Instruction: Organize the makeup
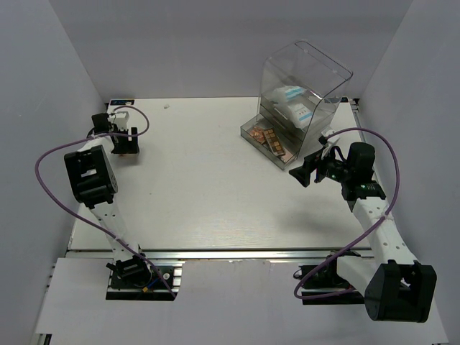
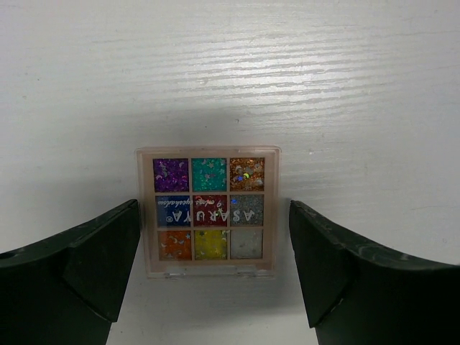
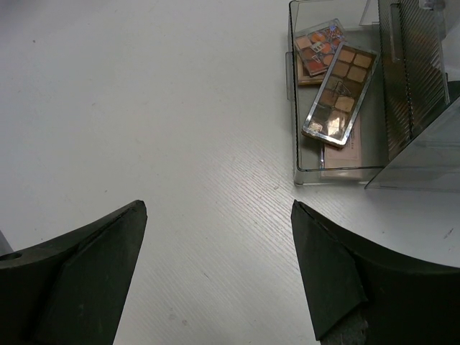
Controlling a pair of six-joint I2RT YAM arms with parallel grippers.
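Observation:
A square makeup palette (image 2: pixel 208 210) with nine glitter colours lies flat on the white table. My left gripper (image 2: pixel 213 223) is open around it, one finger on each side and neither touching. In the top view that gripper (image 1: pixel 123 144) is at the far left and hides the palette. At the back right, the pulled-out drawer (image 1: pixel 248 133) of a clear organizer holds brown and pink palettes (image 1: pixel 273 140). White blue-printed pouches (image 1: pixel 293 108) lie on the shelves above. My right gripper (image 1: pixel 309 171) hangs open just in front of the drawer, over bare table (image 3: pixel 218 208), with nothing in it.
The tall clear acrylic organizer (image 1: pixel 305 83) stands at the back right. In the right wrist view its drawer (image 3: pixel 293 144) holds a long brown palette (image 3: pixel 339 93) and a smaller one (image 3: pixel 318 47). A small dark item (image 1: pixel 121 103) sits at the back left corner. White walls enclose the table.

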